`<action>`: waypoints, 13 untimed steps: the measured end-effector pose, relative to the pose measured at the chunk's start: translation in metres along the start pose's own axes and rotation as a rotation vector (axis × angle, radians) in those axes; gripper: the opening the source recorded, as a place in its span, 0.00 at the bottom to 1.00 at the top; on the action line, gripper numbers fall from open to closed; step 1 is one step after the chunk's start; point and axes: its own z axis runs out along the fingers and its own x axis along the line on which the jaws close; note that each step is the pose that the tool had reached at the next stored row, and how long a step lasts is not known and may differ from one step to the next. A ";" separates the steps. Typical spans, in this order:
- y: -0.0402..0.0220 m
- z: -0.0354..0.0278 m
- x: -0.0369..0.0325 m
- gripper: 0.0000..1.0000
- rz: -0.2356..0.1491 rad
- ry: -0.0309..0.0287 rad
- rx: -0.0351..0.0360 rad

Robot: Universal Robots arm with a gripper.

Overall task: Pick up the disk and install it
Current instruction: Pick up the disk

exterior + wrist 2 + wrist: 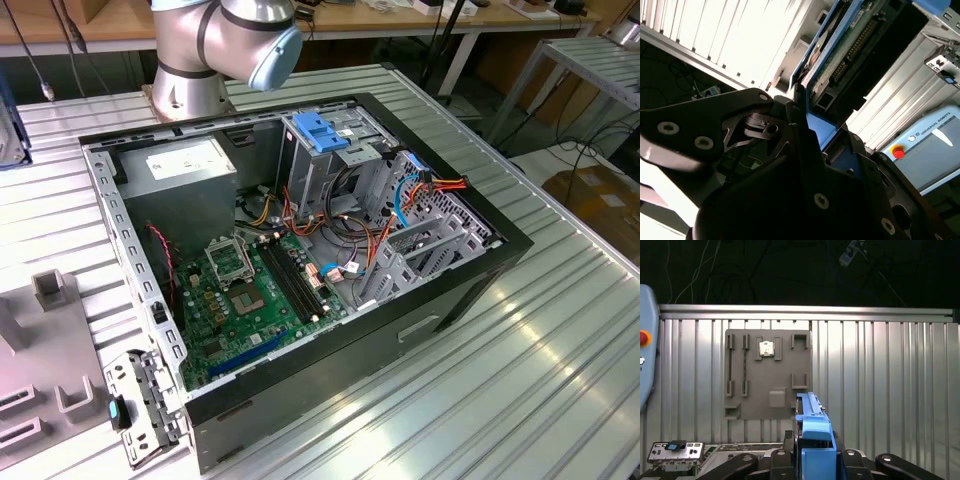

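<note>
The gripper [812, 462] is clenched on the disk [812, 422]. The disk stands on its thin edge between the black fingers [740, 465]. In the first wrist view its blue rail faces the camera. Beyond it are the ribbed metal table [880, 390] and a grey holder plate [760, 375].

The second wrist view shows another side of the disk: its green circuit board and one long blue rail. It also shows a grey control pad [930, 145] with a red button [897, 151].

The exterior view shows the open computer case [330, 385] in the middle of the frame. Inside it are a green motherboard [250, 300], a grey power box [190, 170] at the upper left, and a blue bracket [322, 132] near the top middle. The robot arm [225, 40] stands at the top of the frame.
</note>
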 end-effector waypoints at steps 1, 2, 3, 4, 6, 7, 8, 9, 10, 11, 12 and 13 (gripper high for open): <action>-0.0034 0.0000 0.0002 0.37 0.000 0.0000 -0.0001; -0.0056 -0.0001 0.0002 0.37 0.000 0.0000 -0.0002; -0.0078 -0.0002 0.0003 0.37 0.000 0.0001 -0.0003; -0.0096 -0.0001 0.0004 0.37 0.000 0.0000 -0.0003; -0.0133 -0.0002 0.0006 0.37 0.000 0.0000 -0.0004; -0.0150 -0.0003 0.0007 0.37 0.000 0.0000 -0.0004; -0.0180 -0.0003 0.0008 0.37 0.000 0.0000 -0.0004; -0.0196 -0.0004 0.0009 0.37 0.000 0.0000 -0.0004; -0.0213 -0.0004 0.0010 0.37 0.000 0.0000 -0.0004; -0.0238 -0.0005 0.0010 0.37 0.000 0.0000 -0.0005; -0.0254 -0.0004 0.0011 0.37 0.000 -0.0001 -0.0004; -0.0267 -0.0005 0.0013 0.37 0.000 0.0000 -0.0005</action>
